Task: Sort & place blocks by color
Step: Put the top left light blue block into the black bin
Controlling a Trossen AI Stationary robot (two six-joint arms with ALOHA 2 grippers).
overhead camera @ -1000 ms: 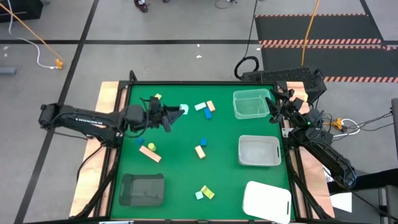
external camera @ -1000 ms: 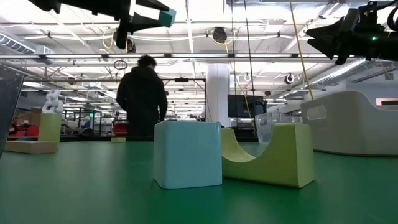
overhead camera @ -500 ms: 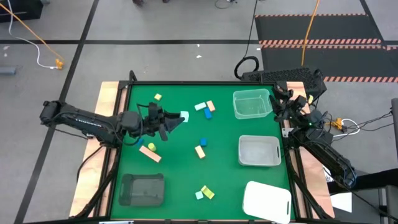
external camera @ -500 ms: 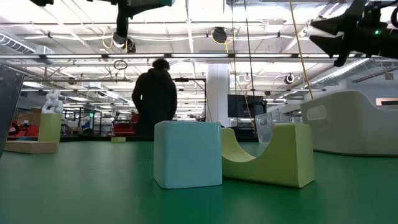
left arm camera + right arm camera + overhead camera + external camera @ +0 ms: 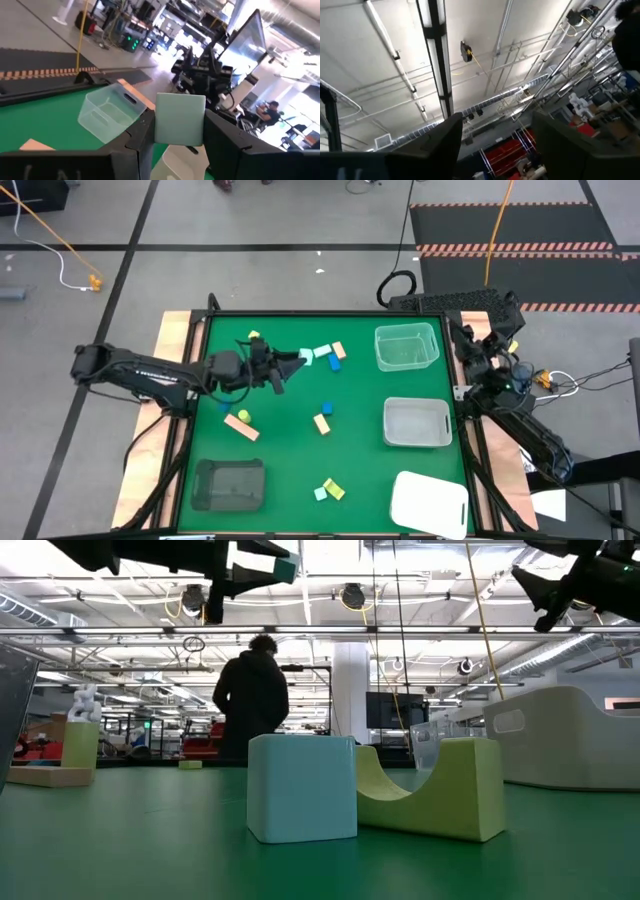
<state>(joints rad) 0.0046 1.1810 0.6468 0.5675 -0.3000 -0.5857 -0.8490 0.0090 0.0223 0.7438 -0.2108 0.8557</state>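
Observation:
My left gripper (image 5: 298, 361) is above the green table's middle, shut on a mint green block (image 5: 306, 358), which the left wrist view shows as a pale block (image 5: 180, 117) between the two dark fingers. Other blocks lie on the table: yellow (image 5: 254, 336), pale blue, tan and blue together (image 5: 332, 354), blue (image 5: 328, 409), tan (image 5: 322, 423), a tan bar (image 5: 241, 429), and mint with yellow-green (image 5: 329, 490). My right gripper (image 5: 462, 340) is at the table's right edge beside the far clear tray, open (image 5: 495, 140) and pointing up at the ceiling. My left gripper pinches the mint green block by two opposite sides (image 5: 159, 125) between its two fingers. The fingers lie level and point toward the table's right edge. The block is lifted clear of the table (image 5: 285, 568).
A clear tray (image 5: 406, 347) stands at the far right, and a second clear tray (image 5: 417, 423) is nearer. A dark tray (image 5: 229, 483) sits at the near left and a white tray (image 5: 430, 502) at the near right. A person stands in the room behind the table (image 5: 252, 695).
My left gripper has carried the mint block a little toward the table's right edge, still shut on it and clear of the table. My right gripper has drawn back from the far clear tray toward the right edge, rolling and tipping upward, still open.

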